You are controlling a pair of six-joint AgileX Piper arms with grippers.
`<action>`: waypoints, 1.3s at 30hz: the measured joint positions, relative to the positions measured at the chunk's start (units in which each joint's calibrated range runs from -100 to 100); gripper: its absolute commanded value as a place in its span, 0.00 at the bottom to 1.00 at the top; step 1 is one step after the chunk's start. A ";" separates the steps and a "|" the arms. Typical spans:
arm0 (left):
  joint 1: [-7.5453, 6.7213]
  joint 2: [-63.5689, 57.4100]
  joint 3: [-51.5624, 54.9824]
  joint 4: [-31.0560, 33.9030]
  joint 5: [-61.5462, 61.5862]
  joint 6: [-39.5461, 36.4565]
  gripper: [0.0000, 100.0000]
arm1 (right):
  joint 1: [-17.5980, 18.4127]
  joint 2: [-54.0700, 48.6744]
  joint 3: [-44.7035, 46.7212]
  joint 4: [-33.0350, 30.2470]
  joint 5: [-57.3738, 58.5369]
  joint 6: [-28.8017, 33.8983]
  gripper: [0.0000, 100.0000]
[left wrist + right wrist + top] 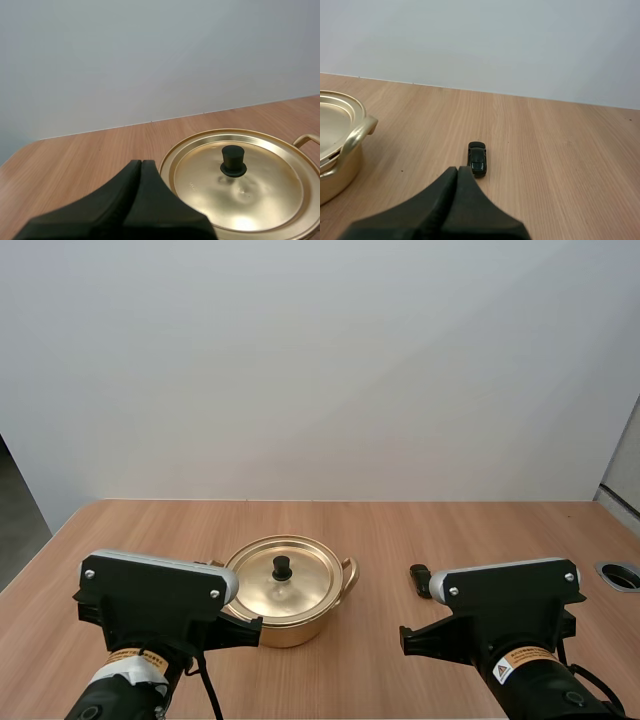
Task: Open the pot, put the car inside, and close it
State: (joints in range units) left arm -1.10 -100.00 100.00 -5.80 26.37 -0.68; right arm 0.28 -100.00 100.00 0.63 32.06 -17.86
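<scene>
Left gripper (141, 163) is closed on nothing, its two black fingers lying together as one dark wedge near the rim of the golden pot (292, 632). This pot stands on the wooden table (400, 530) with its shiny lid (260, 200) on and a black knob (233, 161) in the middle. Right gripper (458, 169) is closed and empty in the same way, and the car (478, 159), a small dark toy lying on the table, is just ahead of its tips, well apart from the pot's handle (362, 129) and to the right of the pot.
</scene>
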 measured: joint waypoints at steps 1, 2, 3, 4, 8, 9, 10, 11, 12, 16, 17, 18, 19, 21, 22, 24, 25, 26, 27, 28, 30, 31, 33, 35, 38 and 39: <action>0.00 0.00 0.00 0.00 0.00 0.00 0.00 | 0.00 0.00 0.00 0.00 0.00 0.00 0.00; 0.00 0.00 0.00 0.00 0.00 0.00 0.00 | 0.00 0.00 0.00 0.00 0.00 0.00 0.00; 0.00 0.00 0.00 0.00 0.00 0.00 0.00 | 0.00 0.00 0.00 0.00 0.00 0.00 0.00; 0.00 0.00 0.00 0.00 0.00 0.00 0.00 | 0.00 0.00 0.00 0.00 0.00 0.00 0.00; 0.00 0.00 0.00 0.00 0.00 0.00 0.00 | 0.00 0.00 0.00 0.00 0.00 0.00 0.00; 0.00 0.00 0.00 0.00 0.00 0.00 0.00 | 0.00 0.00 0.00 0.00 0.00 0.00 0.00; 0.00 0.00 0.00 0.00 0.00 0.00 0.00 | 0.00 0.00 0.00 0.00 0.00 0.00 0.00; 0.00 0.00 0.00 0.00 0.00 0.00 0.00 | 0.00 0.00 0.00 0.00 0.00 0.00 0.00; 0.00 0.00 0.00 0.00 0.00 0.00 0.00 | 0.00 0.00 0.00 0.00 0.00 0.00 0.00; 0.00 0.00 0.00 0.18 -0.35 1.41 0.00 | 0.00 0.00 0.00 0.10 -1.58 -0.15 0.00; 0.00 0.00 0.00 0.94 -0.36 2.50 0.00 | 0.00 0.00 0.00 -0.26 -2.88 -0.43 0.00; 0.00 0.00 0.00 1.09 -0.56 3.83 0.00 | 0.00 0.00 0.00 -0.63 -3.94 -0.72 0.00; 0.00 0.00 0.00 1.09 -0.56 5.05 0.00 | 0.00 0.00 -0.27 -1.23 -4.53 -0.70 0.00; 0.00 0.31 -0.42 1.33 -0.24 6.64 0.00 | 0.00 0.43 -2.00 -1.32 -6.14 -0.52 0.00; 0.00 1.24 -1.30 1.33 0.12 6.99 0.00 | 0.00 1.23 -3.12 -0.63 -6.35 -0.27 0.00; 0.00 3.97 -3.62 1.33 0.83 7.15 0.00 | 0.00 3.48 -5.23 -0.03 -5.76 -0.16 0.00; 0.00 5.80 -4.85 1.33 1.54 7.03 0.00 | -0.10 4.86 -6.54 0.25 -5.76 -0.16 0.00; 0.00 7.84 -6.22 1.19 1.55 6.73 0.00 | -0.40 6.46 -7.96 0.40 -5.31 -0.16 0.00; 0.00 9.43 -7.75 0.64 1.55 6.19 0.00 | -0.73 8.26 -9.26 0.40 -4.64 -0.16 0.00; 0.00 11.40 -9.36 -0.14 1.55 5.43 0.00 | -1.12 10.13 -10.51 0.40 -4.22 -0.16 0.00; 0.00 14.99 -12.54 -1.64 2.68 3.34 0.00 | -1.50 13.70 -12.95 0.17 -4.60 -0.16 0.00; 0.00 16.97 -14.48 -2.27 3.67 2.23 0.00 | -1.50 15.69 -14.14 -0.63 -4.45 -0.49 0.00; 0.00 20.95 -17.71 -3.76 5.59 0.90 0.00 | -1.50 19.29 -16.33 -2.39 -5.18 -0.69 0.00; 0.00 24.93 -21.10 -4.88 5.79 0.40 0.00 | -1.50 23.23 -18.38 -5.13 -4.94 -0.69 0.00; -0.17 30.51 -25.40 -7.42 6.17 0.72 0.00 | -1.50 29.21 -21.03 -6.65 -3.80 -0.69 0.00; -0.23 32.08 -26.51 -8.43 6.83 1.28 0.00 | -1.50 31.21 -21.66 -6.76 -4.59 -0.69 0.00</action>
State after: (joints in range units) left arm -1.33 -67.92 73.49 -14.23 33.20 0.60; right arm -1.22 -68.79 78.34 -6.13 27.47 -18.55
